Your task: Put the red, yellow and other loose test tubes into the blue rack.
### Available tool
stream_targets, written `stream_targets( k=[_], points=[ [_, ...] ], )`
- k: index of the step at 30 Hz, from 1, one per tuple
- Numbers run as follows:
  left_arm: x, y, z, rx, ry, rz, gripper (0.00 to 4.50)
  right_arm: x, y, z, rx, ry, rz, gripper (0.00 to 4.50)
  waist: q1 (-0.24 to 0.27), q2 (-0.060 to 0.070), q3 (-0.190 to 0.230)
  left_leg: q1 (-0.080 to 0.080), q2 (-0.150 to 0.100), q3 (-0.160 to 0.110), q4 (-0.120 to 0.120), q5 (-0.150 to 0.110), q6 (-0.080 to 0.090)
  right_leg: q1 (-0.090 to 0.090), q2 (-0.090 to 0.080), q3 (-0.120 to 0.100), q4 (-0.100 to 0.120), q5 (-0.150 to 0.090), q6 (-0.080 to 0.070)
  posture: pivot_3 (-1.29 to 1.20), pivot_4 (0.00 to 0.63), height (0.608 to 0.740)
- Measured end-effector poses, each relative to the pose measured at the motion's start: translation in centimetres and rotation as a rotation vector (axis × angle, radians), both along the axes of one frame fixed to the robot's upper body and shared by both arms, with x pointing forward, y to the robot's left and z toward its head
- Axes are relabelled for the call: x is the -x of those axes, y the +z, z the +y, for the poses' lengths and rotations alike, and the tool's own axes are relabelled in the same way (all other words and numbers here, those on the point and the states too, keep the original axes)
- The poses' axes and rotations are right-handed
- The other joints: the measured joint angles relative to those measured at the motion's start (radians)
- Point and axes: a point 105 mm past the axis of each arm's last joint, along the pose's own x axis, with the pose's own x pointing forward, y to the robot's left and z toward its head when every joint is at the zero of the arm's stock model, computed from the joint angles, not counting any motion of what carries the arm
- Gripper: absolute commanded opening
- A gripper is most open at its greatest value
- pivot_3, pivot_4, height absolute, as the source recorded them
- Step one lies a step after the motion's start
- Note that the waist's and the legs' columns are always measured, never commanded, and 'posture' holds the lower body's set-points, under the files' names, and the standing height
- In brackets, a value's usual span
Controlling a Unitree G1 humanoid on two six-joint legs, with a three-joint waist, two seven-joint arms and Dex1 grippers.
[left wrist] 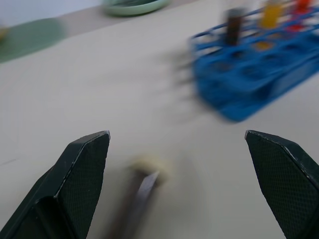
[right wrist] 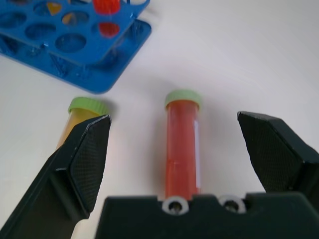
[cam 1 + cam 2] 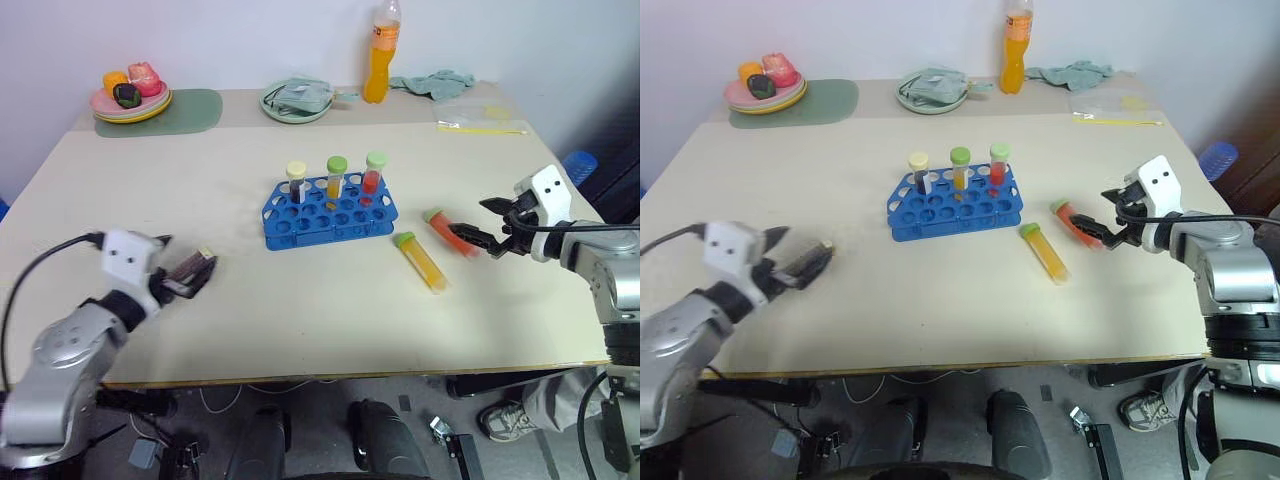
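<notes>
The blue rack (image 3: 330, 212) stands mid-table with three capped tubes upright in its back row: dark, yellow and red. To its right, a red test tube (image 2: 182, 144) with a green cap lies flat on the table. My right gripper (image 3: 478, 222) is open, one finger on each side of the tube and not touching it. A yellow test tube (image 3: 421, 261) lies just left of the red one. At the front left, a dark tube with a cream cap (image 1: 142, 191) lies between the wide-open fingers of my left gripper (image 1: 177, 134).
Along the back of the table are a plate of food (image 3: 130, 100) on a green mat (image 3: 195, 108), a green dish with a cloth (image 3: 296, 100), an orange drink bottle (image 3: 377, 60), a crumpled cloth (image 3: 435, 82) and a plastic bag (image 3: 480, 122).
</notes>
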Motion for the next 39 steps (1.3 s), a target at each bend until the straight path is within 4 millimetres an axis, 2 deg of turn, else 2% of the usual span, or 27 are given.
stream_targets(
  k=[3,7,9,11,14,20,24,27,32,33,37,39],
  points=[
    [0.3,-0.8,-3.5,-0.001,-0.143,0.035,4.50,-0.7,1.2,1.2,0.054,0.012,0.049,4.47,-0.007,0.001,0.000,0.001,0.000,0.000,0.000,0.000,0.000,0.000,0.001,0.000,0.000,0.000,0.000,0.00,0.150,0.740],
    [1.3,-1.4,-8.0,0.050,-0.312,0.056,4.50,-2.6,3.0,2.4,0.101,-0.031,0.127,4.47,-0.009,0.003,0.001,0.000,0.000,0.000,0.000,0.000,0.000,0.000,0.000,0.001,0.000,0.000,0.000,0.00,0.150,0.740],
    [1.7,-1.7,-9.4,0.057,-0.370,0.066,4.50,-3.5,2.9,2.4,0.116,-0.062,0.191,4.47,-0.003,0.003,0.001,0.000,0.000,0.001,0.000,0.000,0.000,0.000,0.000,0.001,0.000,0.000,0.000,0.00,0.150,0.740],
    [2.2,-2.1,-10.6,0.055,-0.412,0.071,4.50,-4.2,1.8,2.3,0.133,-0.089,0.272,4.47,-0.001,0.004,0.001,0.000,0.000,0.001,0.000,0.000,0.000,0.000,0.000,0.001,-0.001,0.000,0.000,0.00,0.150,0.740],
    [2.6,-2.6,-11.6,0.055,-0.445,0.074,4.50,-5.1,0.6,2.3,0.163,-0.115,0.355,4.47,0.000,0.004,0.001,-0.001,0.000,0.001,0.000,0.000,0.000,-0.001,0.000,0.001,-0.001,0.000,0.000,0.00,0.150,0.740],
    [2.6,-2.9,-11.4,0.081,-0.397,0.073,4.50,-5.8,-0.7,1.7,0.214,-0.148,0.452,4.47,-0.002,0.005,0.002,-0.001,0.000,0.001,0.000,0.000,0.000,-0.002,0.000,0.001,-0.001,0.000,0.000,0.00,0.150,0.740],
    [2.7,-3.3,-11.1,0.082,-0.377,0.081,4.50,-5.6,-2.0,1.0,0.262,-0.155,0.515,4.47,-0.003,0.005,0.002,-0.001,0.000,0.001,0.000,0.000,0.000,-0.002,0.000,0.001,0.000,0.000,0.000,0.00,0.150,0.740],
    [2.8,-3.3,-11.1,0.086,-0.374,0.082,4.50,-5.3,-2.6,0.6,0.278,-0.159,0.548,3.66,-0.002,0.006,0.002,-0.001,-0.001,0.001,0.000,0.000,0.000,-0.002,0.000,0.001,0.000,0.000,0.000,0.00,0.150,0.740],
    [2.9,-3.4,-11.1,0.096,-0.369,0.084,4.50,-5.1,-2.9,0.4,0.298,-0.153,0.571,1.09,-0.003,0.007,0.003,-0.001,-0.001,0.001,0.000,0.000,0.000,-0.002,0.000,0.001,0.000,0.000,0.000,0.00,0.150,0.740],
    [2.9,-3.4,-11.1,0.096,-0.369,0.082,4.50,-5.2,-2.9,0.5,0.302,-0.149,0.569,0.77,-0.003,0.007,0.003,-0.001,-0.001,0.001,0.000,0.000,0.000,-0.002,0.000,0.001,0.000,0.000,0.000,0.00,0.150,0.740],
    [3.0,-3.4,-11.2,0.096,-0.371,0.083,4.50,-5.3,-2.3,0.8,0.290,-0.134,0.560,0.77,-0.004,0.009,0.004,-0.001,-0.001,0.001,0.000,0.000,0.000,-0.002,0.000,0.001,0.000,0.000,0.000,0.00,0.150,0.740],
    [3.1,-3.4,-11.1,0.097,-0.371,0.084,4.50,-5.6,-1.3,1.3,0.276,-0.115,0.519,0.77,-0.003,0.011,0.005,-0.001,-0.001,0.001,0.000,0.000,0.000,-0.002,0.000,0.001,0.000,0.000,0.000,0.00,0.150,0.740]
  ],
)
